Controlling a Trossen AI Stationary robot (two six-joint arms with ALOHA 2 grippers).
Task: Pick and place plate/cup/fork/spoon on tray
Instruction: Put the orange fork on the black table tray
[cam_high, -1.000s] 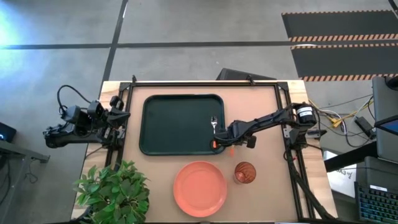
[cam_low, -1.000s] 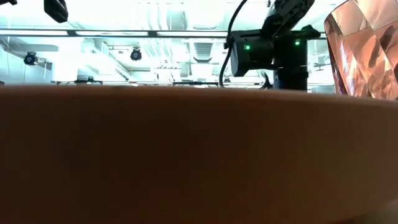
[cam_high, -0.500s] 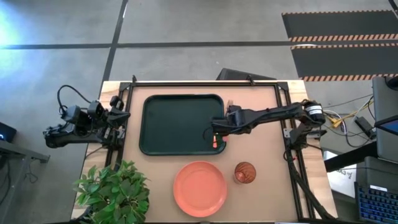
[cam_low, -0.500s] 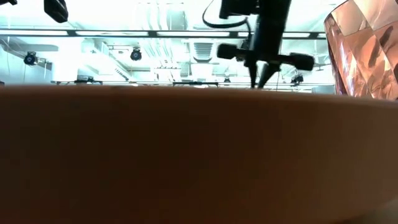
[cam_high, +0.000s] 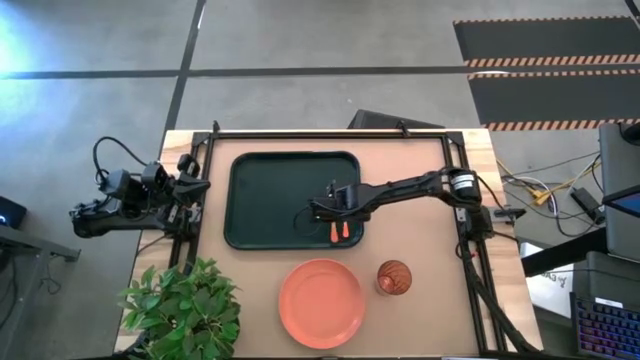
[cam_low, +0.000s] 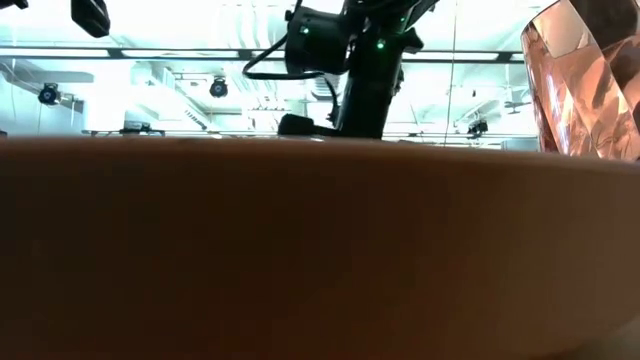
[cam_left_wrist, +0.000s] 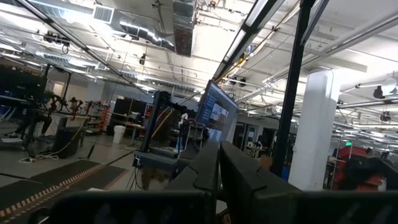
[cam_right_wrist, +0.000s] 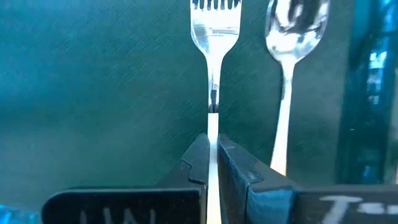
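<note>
The dark green tray (cam_high: 270, 200) lies at the table's far left-centre. The spoon (cam_right_wrist: 293, 28) lies flat on the tray floor near the right rim, its orange handle (cam_high: 343, 232) toward the near edge. Just left of it is the fork (cam_right_wrist: 215, 25), with my right gripper (cam_high: 331, 214) shut on it. The orange plate (cam_high: 321, 303) and the red-brown cup (cam_high: 394, 277) stand on the table in front of the tray. My left gripper (cam_left_wrist: 217, 171) is shut and parked over the table's left edge. My right gripper pinches the fork's silver stem (cam_right_wrist: 212, 127) between its two fingers, below the tined head. The fingers slant down from above. The fork lies parallel to the spoon, head toward the far edge, orange handle (cam_high: 332, 232) toward the near edge. Whether it rests on the tray I cannot tell.
A potted plant (cam_high: 185, 305) stands at the table's near left corner. The tray's raised right rim (cam_right_wrist: 367, 93) runs close beside the spoon. In the low view the plate's rim (cam_low: 300, 250) fills the foreground and hides the tray.
My right gripper has gone toward the table's left edge, from beside the tray's right rim to over the tray, rising a little and rolling as it went. The fork has come with it, and its handle is now beside the spoon's handle.
</note>
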